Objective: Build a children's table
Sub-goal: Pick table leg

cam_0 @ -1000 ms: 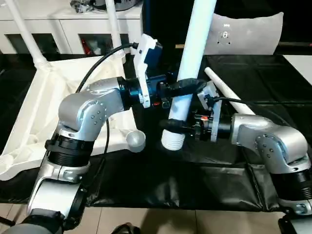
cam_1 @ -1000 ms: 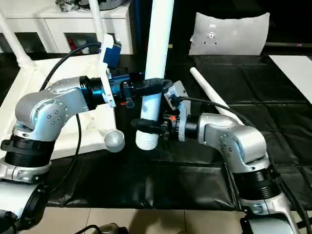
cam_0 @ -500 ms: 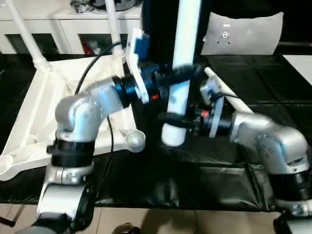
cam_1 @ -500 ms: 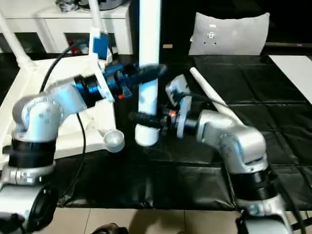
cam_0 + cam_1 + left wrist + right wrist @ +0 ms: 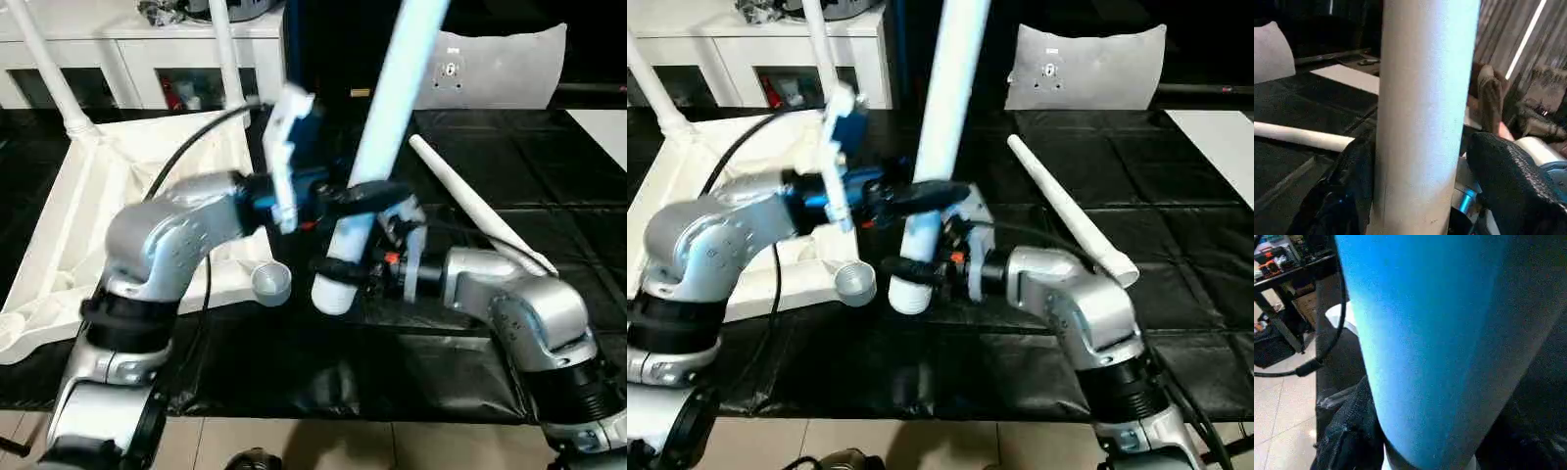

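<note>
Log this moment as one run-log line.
phase: leg handling | right tool: shut on tilted long white tapered plastic leg, near its thick end | left tool: around leg higher up, one finger apart | second leg: lying on black mat

The middle of the frame is crowded: an upright white leg rises there, leaning toward the upper right, with the left gripper around it and the right gripper closed on its lower end. The upturned tabletop fills the left side, two fitted legs standing from its far corners. A loose leg lies diagonally across the right. The black mat along the lower edge and at far right lies open.
</note>
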You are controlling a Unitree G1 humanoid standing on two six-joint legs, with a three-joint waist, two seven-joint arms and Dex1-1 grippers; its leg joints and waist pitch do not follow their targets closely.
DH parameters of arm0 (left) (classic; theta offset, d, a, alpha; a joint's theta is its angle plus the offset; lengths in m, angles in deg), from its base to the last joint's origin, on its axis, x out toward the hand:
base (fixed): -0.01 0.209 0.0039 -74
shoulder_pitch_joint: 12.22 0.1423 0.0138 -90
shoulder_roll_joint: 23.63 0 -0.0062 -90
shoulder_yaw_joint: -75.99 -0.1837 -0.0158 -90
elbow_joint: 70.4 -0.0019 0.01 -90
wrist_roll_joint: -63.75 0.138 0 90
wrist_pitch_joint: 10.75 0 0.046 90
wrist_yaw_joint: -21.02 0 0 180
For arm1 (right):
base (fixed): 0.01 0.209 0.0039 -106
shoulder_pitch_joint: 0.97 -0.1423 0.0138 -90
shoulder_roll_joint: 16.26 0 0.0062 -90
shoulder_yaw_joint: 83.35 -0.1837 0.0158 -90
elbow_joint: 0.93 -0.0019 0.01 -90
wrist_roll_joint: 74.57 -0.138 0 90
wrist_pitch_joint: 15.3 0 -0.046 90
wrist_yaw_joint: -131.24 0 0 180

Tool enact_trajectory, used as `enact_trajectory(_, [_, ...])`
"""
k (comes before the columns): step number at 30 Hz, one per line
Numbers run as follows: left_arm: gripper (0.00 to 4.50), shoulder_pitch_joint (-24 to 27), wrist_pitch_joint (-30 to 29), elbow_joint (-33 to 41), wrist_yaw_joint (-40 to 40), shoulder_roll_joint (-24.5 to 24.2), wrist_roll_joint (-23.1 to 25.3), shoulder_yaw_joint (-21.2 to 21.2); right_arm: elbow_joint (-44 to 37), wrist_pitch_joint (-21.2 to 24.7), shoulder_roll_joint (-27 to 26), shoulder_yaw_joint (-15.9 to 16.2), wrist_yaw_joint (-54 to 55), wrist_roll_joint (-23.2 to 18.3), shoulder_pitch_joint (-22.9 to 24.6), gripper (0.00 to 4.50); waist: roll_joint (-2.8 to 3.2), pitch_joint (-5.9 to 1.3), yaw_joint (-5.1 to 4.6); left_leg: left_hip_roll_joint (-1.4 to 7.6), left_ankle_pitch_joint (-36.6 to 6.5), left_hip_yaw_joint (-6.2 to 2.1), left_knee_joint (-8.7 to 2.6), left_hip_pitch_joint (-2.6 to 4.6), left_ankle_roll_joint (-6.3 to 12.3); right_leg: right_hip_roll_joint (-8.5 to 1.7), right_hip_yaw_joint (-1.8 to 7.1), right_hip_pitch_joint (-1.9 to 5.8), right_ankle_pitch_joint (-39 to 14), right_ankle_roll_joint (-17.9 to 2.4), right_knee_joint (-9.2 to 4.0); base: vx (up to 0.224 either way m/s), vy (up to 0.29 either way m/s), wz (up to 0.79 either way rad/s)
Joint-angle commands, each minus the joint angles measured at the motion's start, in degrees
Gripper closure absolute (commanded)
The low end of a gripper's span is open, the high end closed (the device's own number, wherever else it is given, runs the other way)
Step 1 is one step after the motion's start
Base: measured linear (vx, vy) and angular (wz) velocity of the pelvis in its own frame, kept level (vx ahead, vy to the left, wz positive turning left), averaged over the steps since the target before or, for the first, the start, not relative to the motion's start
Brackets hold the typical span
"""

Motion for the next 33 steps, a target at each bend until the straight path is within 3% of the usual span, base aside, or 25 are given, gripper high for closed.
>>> enact_trajectory(1, [1.10, -0.1, -1.1, 3.9, 4.1, 1.1, -5.6, 0.9, 1.2, 0.1, -0.1, -0.1, 0.5, 1.2, 0.6, 2.61, -0.28, -3.87, -0.16, 2.92, -9.6, -1.06, -4.35, 1.83, -2.40, -3.89, 1.72, 1.95, -5.2, -13.5, -4.06, 0.000, 0.000, 0.00])
enact_trajectory(4, [1.10, 1.3, -1.2, 4.5, 6.5, 0.2, -6.5, 0.4, 1.7, -1.2, -0.6, 0.1, 0.2, 1.6, 1.0, 2.61, -0.37, -3.80, -0.20, 2.96, -10.5, -1.07, -4.49, 1.81, -2.23, -3.91, 1.79, 1.88, -6.5, -13.0, -4.18, 0.000, 0.000, 0.00])
enact_trajectory(6, [1.08, 3.3, 0.8, 4.6, 7.8, -1.5, -3.7, -1.7, 1.9, -3.7, -1.1, 0.8, -0.1, 2.2, 1.8, 2.61, -0.25, -3.81, -0.23, 3.07, -10.5, -1.20, -4.61, 1.75, -2.31, -3.90, 1.79, 1.84, -6.5, -12.6, -4.18, 0.000, 0.000, 0.00])
enact_trajectory(8, [1.08, 5.0, 1.8, 4.9, 8.4, -1.3, -4.3, -1.1, 1.9, -5.3, -2.0, 0.8, 0.1, 2.2, 2.6, 2.61, -0.24, -3.83, -0.28, 3.10, -10.6, -1.18, -4.65, 1.74, -2.43, -3.98, 1.83, 1.81, -6.3, -12.4, -4.13, 0.000, 0.000, 0.00])
enact_trajectory(10, [1.08, 6.2, 0.8, 5.4, 8.0, 1.1, -8.8, 2.2, 1.5, -6.0, -3.1, 0.3, 0.3, 1.3, 3.3, 2.61, -0.48, -3.81, -0.32, 3.07, -10.8, -1.06, -4.68, 1.82, -2.53, -3.89, 1.83, 1.77, -6.0, -12.6, -4.15, 0.000, 0.000, 0.00])
enact_trajectory(12, [1.08, 6.8, -0.4, 5.2, 5.0, 6.8, -18.1, 9.1, 0.6, -7.1, -4.5, 0.0, 0.2, 0.5, 4.4, 2.61, -0.49, -3.79, -0.19, 3.07, -10.9, -0.92, -4.54, 1.74, -2.52, -4.14, 1.81, 1.80, -5.5, -14.0, -4.04, 0.000, 0.000, 0.00])
enact_trajectory(13, [0.93, 6.9, -0.3, 5.1, 4.2, 8.3, -20.3, 10.7, 0.3, -7.4, -4.8, 0.1, 0.1, 0.4, 4.7, 2.61, -0.65, -3.80, -0.18, 3.07, -11.0, -0.90, -4.48, 1.68, -2.34, -4.12, 1.82, 1.82, -5.5, -14.3, -4.06, 0.000, 0.000, 0.00])
enact_trajectory(15, [0.87, 6.9, 0.0, 4.7, 2.5, 10.2, -22.8, 12.3, -0.3, -8.3, -5.6, -0.1, 0.3, 0.1, 5.5, 2.61, -1.05, -3.68, -0.12, 2.99, -11.2, -0.88, -4.55, 1.58, -1.74, -3.95, 1.86, 1.81, -6.1, -14.2, -4.24, 0.000, 0.000, 0.00])
enact_trajectory(18, [0.84, 6.6, 0.9, 3.0, -0.3, 12.5, -25.9, 13.7, -1.5, -9.5, -7.2, -0.6, 0.9, -0.9, 6.9, 2.61, -0.59, -3.54, 0.02, 2.99, -12.3, -1.01, -4.68, 1.69, -1.76, -3.98, 1.93, 1.62, -9.2, -13.0, -4.55, 0.000, 0.000, 0.00])
enact_trajectory(21, [0.84, 6.7, 1.8, 2.2, -1.1, 13.1, -26.0, 13.5, -2.5, -10.2, -8.3, -0.9, 1.4, -1.4, 7.8, 2.61, -0.75, -3.56, -0.25, 2.99, -12.7, -1.15, -4.89, 1.60, -1.97, -3.82, 1.91, 1.73, -10.0, -11.5, -4.66, 0.000, 0.000, 0.00])
enact_trajectory(25, [0.84, 5.3, 7.2, 0.0, -8.2, 15.5, -19.0, 17.1, -4.6, -11.5, -10.2, -3.2, 5.5, -1.3, 9.7, 2.61, -0.33, -3.44, -0.58, 3.10, -12.7, -1.29, -5.00, 1.61, -2.24, -3.89, 1.96, 1.81, -9.8, -10.0, -5.11, 0.000, 0.000, 0.00])
enact_trajectory(27, [0.84, 6.4, 12.3, 0.4, -13.5, 11.9, -7.7, 14.8, -6.8, -11.3, -10.0, -4.9, 10.2, 1.1, 10.9, 2.61, -0.04, -3.46, -0.64, 3.14, -13.3, -1.56, -5.27, 1.64, -2.62, -3.79, 1.93, 1.90, -10.8, -8.0, -5.22, 0.000, 0.000, 0.00])
enact_trajectory(28, [0.84, 7.3, 13.0, 0.9, -15.1, 10.0, -4.3, 13.4, -7.7, -11.1, -9.8, -5.2, 12.0, 2.3, 11.4, 2.61, 0.38, -3.67, -0.75, 3.09, -12.9, -1.66, -5.29, 1.77, -3.16, -3.72, 1.90, 1.88, -10.2, -6.7, -5.07, 0.000, 0.000, 0.00])
enact_trajectory(29, [0.84, 7.9, 13.3, 1.3, -16.0, 9.1, -2.6, 12.6, -8.2, -11.1, -9.6, -5.3, 12.8, 3.0, 11.7, 2.61, 0.24, -3.71, -0.89, 3.12, -12.7, -1.74, -5.36, 1.75, -3.39, -3.66, 1.86, 1.84, -9.7, -6.2, -5.14, 0.000, 0.000, 0.00])
enact_trajectory(30, [0.84, 8.4, 13.4, 1.6, -16.7, 8.3, -1.4, 12.0, -8.7, -11.0, -9.5, -5.4, 13.7, 3.6, 11.9, 2.61, 0.33, -3.80, -1.06, 3.01, -12.1, -1.64, -5.32, 1.87, -3.82, -3.52, 1.84, 1.77, -8.4, -5.9, -5.05, 0.000, 0.000, 0.00])
enact_trajectory(31, [0.84, 10.1, 13.5, 3.0, -18.0, 6.7, 0.5, 11.2, -9.8, -10.7, -9.5, -5.9, 15.9, 5.1, 12.6, 2.61, 0.79, -3.85, -1.13, 2.94, -11.8, -1.63, -5.25, 1.85, -3.99, -3.54, 1.81, 1.77, -7.5, -6.3, -4.90, 0.000, 0.000, 0.00])
enact_trajectory(33, [0.84, 14.8, 13.4, 7.4, -21.9, 4.6, 4.2, 10.4, -12.9, -8.3, -10.2, -7.4, 21.9, 7.7, 14.4, 2.61, 0.68, -4.04, -1.46, 3.00, -9.9, -1.63, -5.29, 1.72, -4.32, -3.38, 1.62, 2.02, -2.5, -7.5, -4.54, 0.000, 0.000, 0.00])
